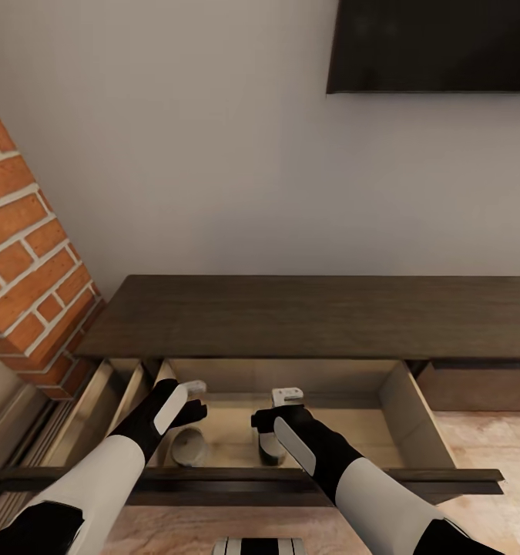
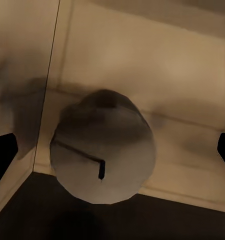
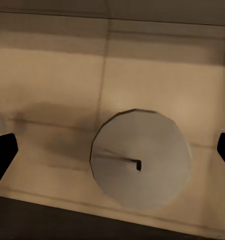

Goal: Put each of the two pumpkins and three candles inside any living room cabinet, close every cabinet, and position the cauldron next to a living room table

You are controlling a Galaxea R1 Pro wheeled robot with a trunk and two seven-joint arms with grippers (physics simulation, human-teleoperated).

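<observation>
White rounded forearms, black glossy wrists and elbow joints, left hand (image 1: 189, 395) and right hand (image 1: 288, 412) each black with pale grey flat fingers, black fingertips at wrist-view edges, striped black-and-white base below.

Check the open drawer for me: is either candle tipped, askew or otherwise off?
Nothing stands out. Both candles sit upright on the drawer floor: one below the open left tool, near the drawer's corner, the other below the open right tool. Neither is gripped.
</observation>
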